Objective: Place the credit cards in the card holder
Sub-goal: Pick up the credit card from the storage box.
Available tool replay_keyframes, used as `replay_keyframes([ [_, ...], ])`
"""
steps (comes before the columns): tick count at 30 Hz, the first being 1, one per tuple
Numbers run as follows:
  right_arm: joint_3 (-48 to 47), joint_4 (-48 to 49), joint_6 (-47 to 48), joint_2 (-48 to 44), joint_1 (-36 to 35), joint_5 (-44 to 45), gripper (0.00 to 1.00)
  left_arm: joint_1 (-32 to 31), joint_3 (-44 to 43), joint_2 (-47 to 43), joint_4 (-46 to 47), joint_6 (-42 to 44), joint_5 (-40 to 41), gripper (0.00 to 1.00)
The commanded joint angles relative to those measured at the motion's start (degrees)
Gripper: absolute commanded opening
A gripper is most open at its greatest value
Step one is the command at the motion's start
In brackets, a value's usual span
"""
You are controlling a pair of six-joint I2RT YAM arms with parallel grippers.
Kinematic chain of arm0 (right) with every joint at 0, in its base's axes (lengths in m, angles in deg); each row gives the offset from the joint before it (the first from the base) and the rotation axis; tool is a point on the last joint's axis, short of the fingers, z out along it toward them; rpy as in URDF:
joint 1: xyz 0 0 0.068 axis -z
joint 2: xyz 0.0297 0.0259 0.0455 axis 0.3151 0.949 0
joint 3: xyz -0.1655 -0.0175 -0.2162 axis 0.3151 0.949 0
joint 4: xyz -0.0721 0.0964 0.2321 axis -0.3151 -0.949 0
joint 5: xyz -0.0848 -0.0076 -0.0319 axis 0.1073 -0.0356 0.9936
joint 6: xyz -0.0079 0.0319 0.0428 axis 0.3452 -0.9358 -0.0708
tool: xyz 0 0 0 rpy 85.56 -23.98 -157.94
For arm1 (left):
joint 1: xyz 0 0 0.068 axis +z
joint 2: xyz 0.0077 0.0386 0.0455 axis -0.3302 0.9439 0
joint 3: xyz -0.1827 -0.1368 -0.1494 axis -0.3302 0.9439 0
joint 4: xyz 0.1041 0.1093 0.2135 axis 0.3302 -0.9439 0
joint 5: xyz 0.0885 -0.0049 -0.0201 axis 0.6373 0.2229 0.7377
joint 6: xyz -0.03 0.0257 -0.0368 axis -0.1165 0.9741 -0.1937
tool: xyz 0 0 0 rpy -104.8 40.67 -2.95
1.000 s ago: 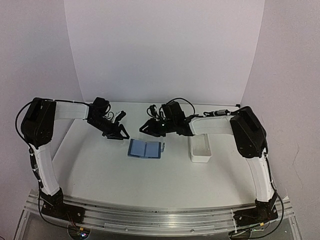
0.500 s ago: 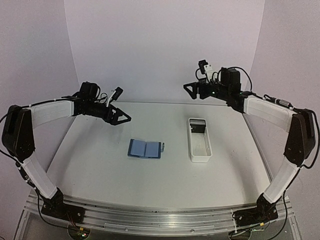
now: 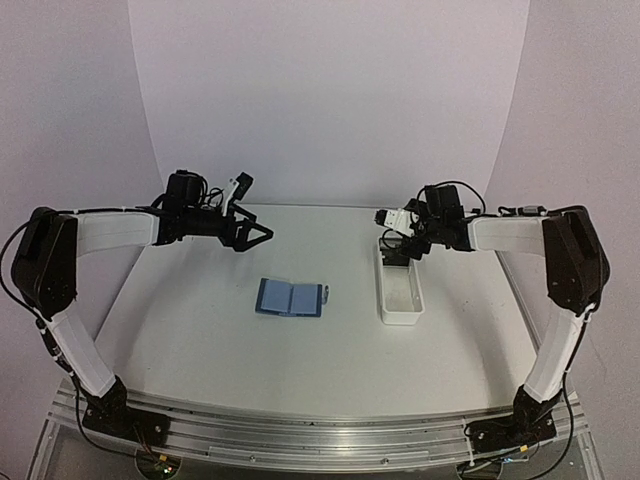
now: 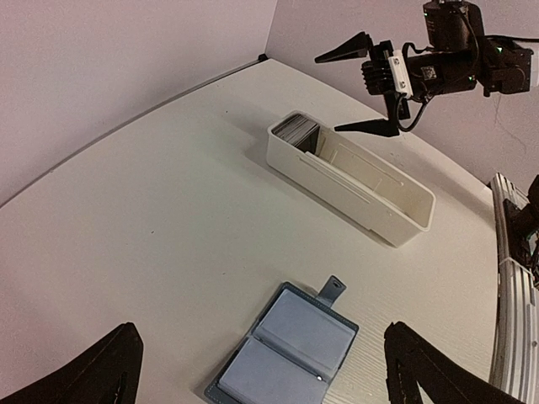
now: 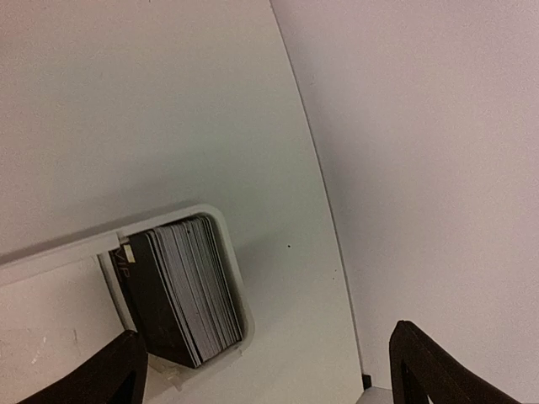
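Blue card holder [image 3: 291, 298] lies opened flat near the middle of the bench [image 3: 200, 330], its snap tab pointing toward the white tray [image 3: 400, 318] just to its right. Credit cards [image 5: 181, 290] stand on edge as a dark stack, packed into the tray's far end. Right fingers [image 5: 429, 370] are spread wide and empty, hovering just above that stack. Left fingers [image 4: 101, 374] are wide apart too, holding nothing, raised over the bench's far left side and angled toward the card holder.
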Motion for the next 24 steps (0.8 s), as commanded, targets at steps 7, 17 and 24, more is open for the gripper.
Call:
replay_keyframes([
  [7, -3.15, 0.26, 15.59, 5.61, -0.32, 3.87, 0.94, -0.12, 0.93, 4.82, 7.12, -3.29, 2.17, 1.00],
  [17, -8.71, -0.25, 19.32, 11.51, -1.60, 7.95, 0.91, -0.12, 0.27, 6.70, 7.32, -3.05, 4.00, 0.99],
  [24, -8.59, -0.29, 22.04, 12.67, -2.15, 8.53, 0.95, -0.18, 0.43, 6.92, 7.26, -2.79, 4.65, 0.99],
])
